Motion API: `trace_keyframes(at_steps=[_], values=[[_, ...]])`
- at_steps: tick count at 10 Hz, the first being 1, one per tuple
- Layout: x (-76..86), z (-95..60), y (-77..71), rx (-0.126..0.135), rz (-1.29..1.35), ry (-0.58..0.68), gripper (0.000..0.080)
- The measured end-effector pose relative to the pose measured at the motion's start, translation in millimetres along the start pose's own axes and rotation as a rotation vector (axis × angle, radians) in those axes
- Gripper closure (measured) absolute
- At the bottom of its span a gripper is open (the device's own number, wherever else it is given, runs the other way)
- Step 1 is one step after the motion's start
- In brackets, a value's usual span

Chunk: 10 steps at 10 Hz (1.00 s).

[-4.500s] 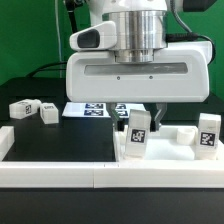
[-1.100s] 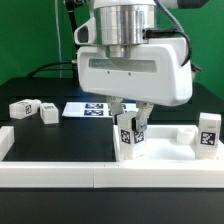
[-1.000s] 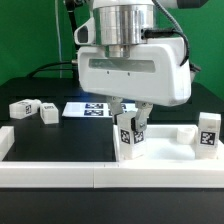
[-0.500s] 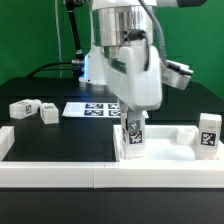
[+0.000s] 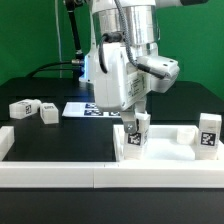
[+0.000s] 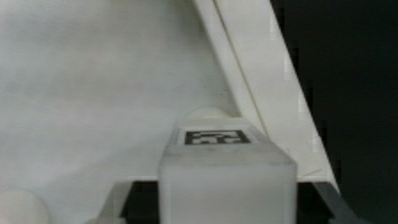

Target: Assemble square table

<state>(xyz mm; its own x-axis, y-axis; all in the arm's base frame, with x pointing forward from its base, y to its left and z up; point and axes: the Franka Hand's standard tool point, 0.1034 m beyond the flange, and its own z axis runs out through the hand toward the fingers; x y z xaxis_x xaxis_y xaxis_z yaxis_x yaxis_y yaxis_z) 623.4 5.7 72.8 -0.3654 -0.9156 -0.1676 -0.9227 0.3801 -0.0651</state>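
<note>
So the end effector [image 5: 137,119] is clamped at a narrowish width on one leg [image 5: 137,139]. In the wrist view that leg [image 6: 224,170] sits snug between the two fingers with its tag facing the camera.

The bit that matters is that the leg hangs straight below the end effector with its long axis vertical. Its foot is down in the corner of the square tabletop [image 5: 165,152] towards the exterior view's left. The wrist view shows it tucked right up against the raised rim [image 6: 260,85]. There's only the one arm, and it's already on the part. My guess is whatever comes next is a straight push down or a twist about that upright axis, not a sideways move.

The tabletop is basically a shallow tray, lying on the black table [image 5: 70,140] at the exterior view's right. Inside it I can make out the held leg and a short round piece towards the back right. Another leg [image 5: 208,133] stands upright at the far right inside the tray.

Two loose legs [image 5: 22,107] [image 5: 48,113] lie well apart from all this on the exterior view's left, beside the marker board [image 5: 92,108].
</note>
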Motion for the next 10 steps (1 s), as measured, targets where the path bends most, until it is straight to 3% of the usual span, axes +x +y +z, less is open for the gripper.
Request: trace_keyframes(at_steps=[1,3,4,8,10], values=[[-0.2,0.8,0.5,-0.001,-0.051,0.001,0.0509],[-3.9,4.0,4.3,-0.012,-0.341,0.009,0.0264],[-6.5,4.4,5.8,-0.015,-0.432,0.009,0.0185],[-4.8,4.4,5.4,-0.024,-0.732,0.014,0.0151],[-2.9,-0.7,0.5,-0.071,-1.107,0.034,0.0151]])
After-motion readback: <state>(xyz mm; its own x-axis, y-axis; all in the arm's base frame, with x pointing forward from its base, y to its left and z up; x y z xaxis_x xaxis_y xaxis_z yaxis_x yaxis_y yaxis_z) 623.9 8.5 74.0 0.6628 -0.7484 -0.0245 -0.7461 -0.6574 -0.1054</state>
